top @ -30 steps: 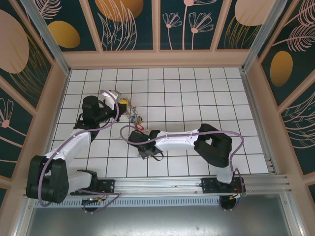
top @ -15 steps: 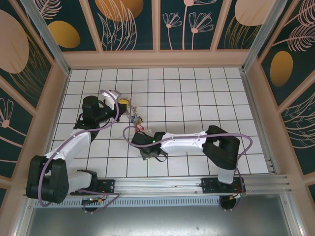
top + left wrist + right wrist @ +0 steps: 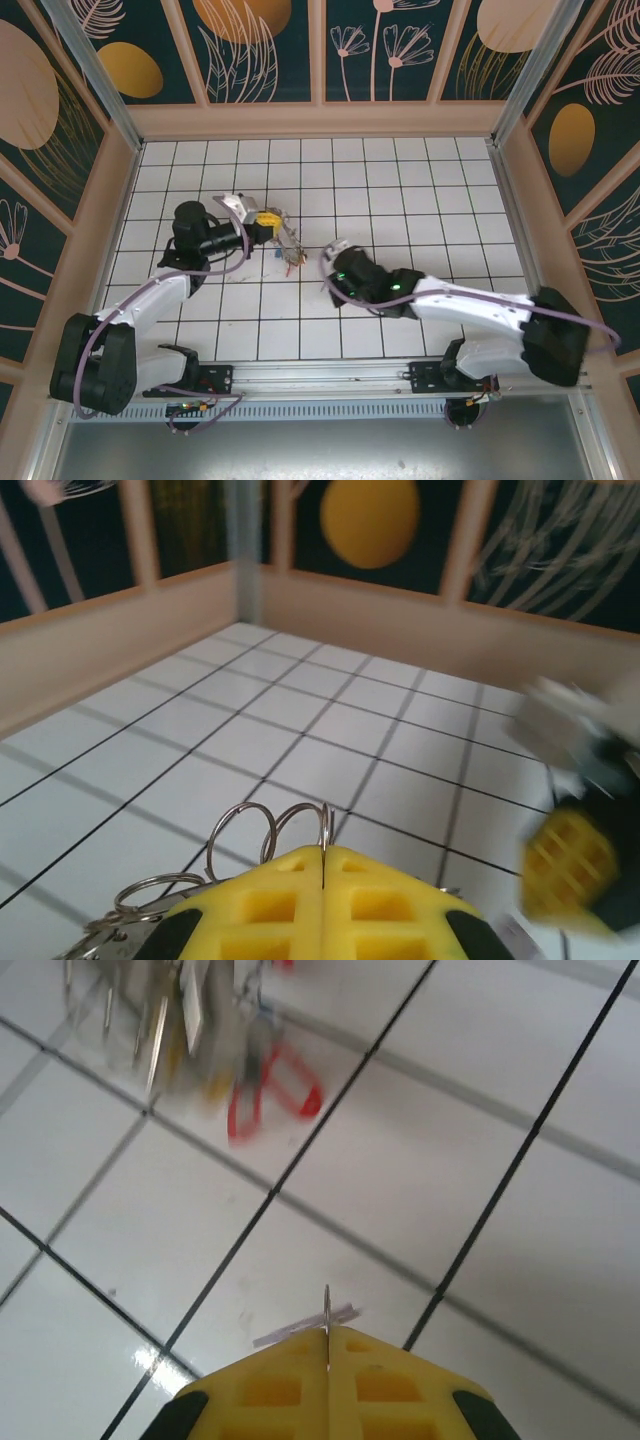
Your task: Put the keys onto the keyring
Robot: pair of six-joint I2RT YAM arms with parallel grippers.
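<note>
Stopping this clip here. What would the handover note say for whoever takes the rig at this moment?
Left pincer: shut on the small wire loops of the bunch of keys.
Right pincer: shut, with a thin metal sliver at the pad seam; I cannot tell whether that is the big ring. It faces the bunch, red tag ahead, not touching.
Done: bunch gripped.
Left: likely threading keys onto the big ring; locate it first.
</note>
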